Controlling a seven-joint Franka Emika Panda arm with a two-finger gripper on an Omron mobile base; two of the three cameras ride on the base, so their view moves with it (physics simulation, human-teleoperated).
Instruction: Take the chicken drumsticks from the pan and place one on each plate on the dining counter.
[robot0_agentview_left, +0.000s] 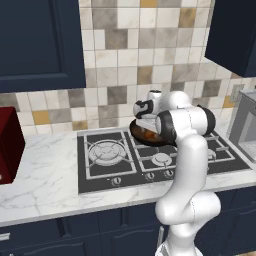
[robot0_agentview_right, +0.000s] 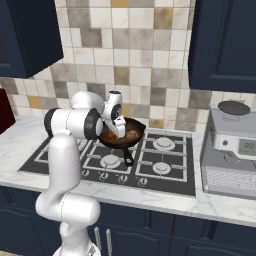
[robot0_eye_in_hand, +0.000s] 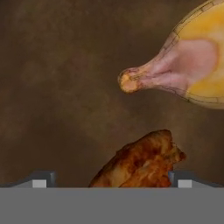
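Gripper (robot0_eye_in_hand: 111, 181) open wide, low over pan (robot0_eye_in_hand: 57, 87) on rear stove burner. Browned drumstick (robot0_eye_in_hand: 140, 164) lies between fingertips (robot0_eye_in_hand: 39, 181), ungripped. Second, paler drumstick (robot0_eye_in_hand: 183, 74) beside it on pan floor, apart from first.

You've got the pan (robot0_agentview_right: 125, 135) on the stove (robot0_agentview_right: 150, 160), rear burner, handle toward the front edge. Two chicken drumsticks (robot0_eye_in_hand: 140, 164) lie in it, apart from each other. End effector (robot0_eye_in_hand: 111, 181) sits low over the pan, its tips on either side of the near drumstick. The stove sits in the tabletop (robot0_agentview_left: 45, 170); coffee machine (robot0_agentview_right: 232, 155) is right of the stove.
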